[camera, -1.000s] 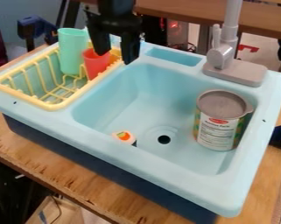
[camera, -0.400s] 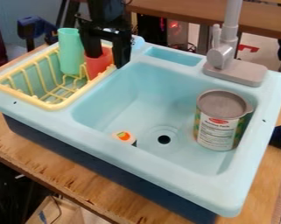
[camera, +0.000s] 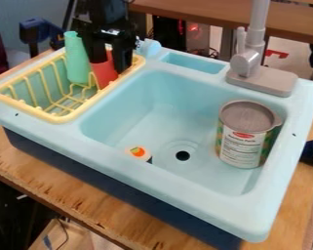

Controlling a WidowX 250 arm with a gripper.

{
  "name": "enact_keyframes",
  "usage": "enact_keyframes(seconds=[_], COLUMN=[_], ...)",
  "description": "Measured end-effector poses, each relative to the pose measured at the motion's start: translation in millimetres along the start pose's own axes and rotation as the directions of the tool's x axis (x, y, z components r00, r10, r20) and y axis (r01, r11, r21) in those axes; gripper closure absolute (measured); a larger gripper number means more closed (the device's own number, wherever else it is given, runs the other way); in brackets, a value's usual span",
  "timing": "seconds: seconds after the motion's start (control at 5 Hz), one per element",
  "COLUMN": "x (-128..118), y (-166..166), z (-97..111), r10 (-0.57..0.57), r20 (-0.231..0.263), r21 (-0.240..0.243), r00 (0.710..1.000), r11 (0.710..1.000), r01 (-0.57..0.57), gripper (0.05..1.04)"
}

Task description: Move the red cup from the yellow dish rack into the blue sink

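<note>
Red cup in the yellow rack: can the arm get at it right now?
Likely yes. The gripper is down at the top of the red cup. The green cup close beside it may make it tight.

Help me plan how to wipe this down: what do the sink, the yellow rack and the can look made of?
Sink: likely molded plastic, smooth and satin, with rounded edges.
Yellow rack: probably plastic, given its thick, evenly colored bars and rim.
Can: printed label around a body that could be metal or cardboard; its matte gray lid looks plastic.
</note>
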State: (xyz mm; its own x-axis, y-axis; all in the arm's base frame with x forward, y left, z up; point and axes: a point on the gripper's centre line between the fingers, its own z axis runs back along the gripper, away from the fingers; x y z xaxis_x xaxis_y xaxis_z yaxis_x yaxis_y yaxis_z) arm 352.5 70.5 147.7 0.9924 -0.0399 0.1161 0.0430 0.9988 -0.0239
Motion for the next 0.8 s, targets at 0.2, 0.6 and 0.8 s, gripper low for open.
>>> enact_keyframes(seconds=[0.2, 0.6, 0.8], x=[-1.2, -4.0, 5.3], y=[1.1, -1.9, -14.3], z=[0.2, 2.0, 37.7], r10=[0.009, 0.016, -0.047], r20=[-0.002, -0.019, -0.037], r21=[-0.012, -0.037, 0.021], r00=[1.000, 1.000, 0.998], r11=[1.000, 0.999, 0.999], r01=[-0.009, -0.017, 0.048], gripper=[0.706, 0.993, 1.002])
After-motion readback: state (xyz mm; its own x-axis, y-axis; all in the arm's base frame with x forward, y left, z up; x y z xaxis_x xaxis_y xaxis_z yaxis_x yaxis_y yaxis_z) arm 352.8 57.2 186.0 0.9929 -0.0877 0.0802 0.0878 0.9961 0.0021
